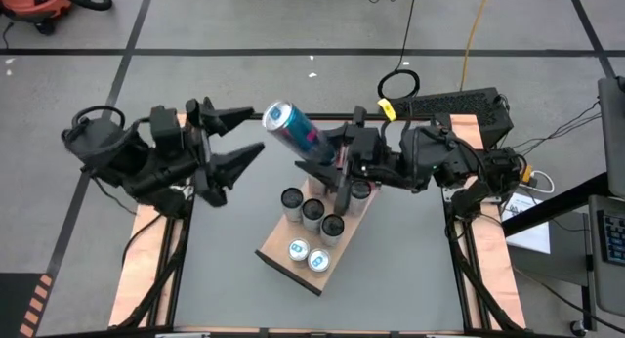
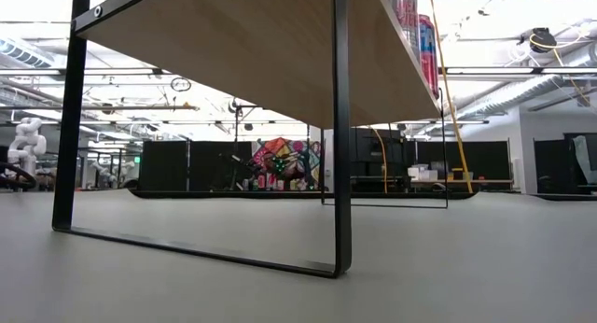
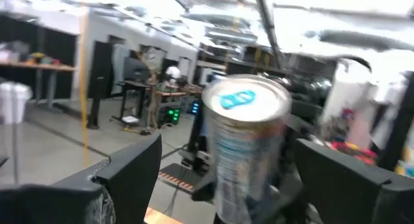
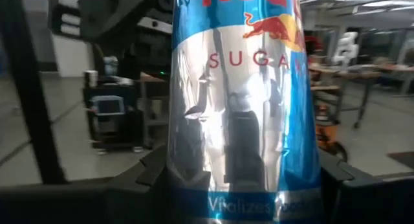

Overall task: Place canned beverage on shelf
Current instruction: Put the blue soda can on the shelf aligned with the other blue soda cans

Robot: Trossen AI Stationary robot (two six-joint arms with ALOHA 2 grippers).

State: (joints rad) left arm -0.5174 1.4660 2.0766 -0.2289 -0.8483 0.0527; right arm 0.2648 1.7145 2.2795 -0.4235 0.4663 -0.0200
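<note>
So you're carrying one can (image 1: 293, 129) tilted in the right gripper (image 1: 330, 150), its fingers clamping its body, above the shelf's (image 1: 281, 252) far end. Seven cans are sitting there already. Left gripper (image 1: 239, 138) is waiting nearby, fingers wide, empty.

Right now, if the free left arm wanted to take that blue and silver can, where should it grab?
Probably the upper body just below the lid. The can is tilted, its top toward the open left gripper, while the right gripper already clamps the lower half. So come from the top end, fingers straddling the round wall.
</note>
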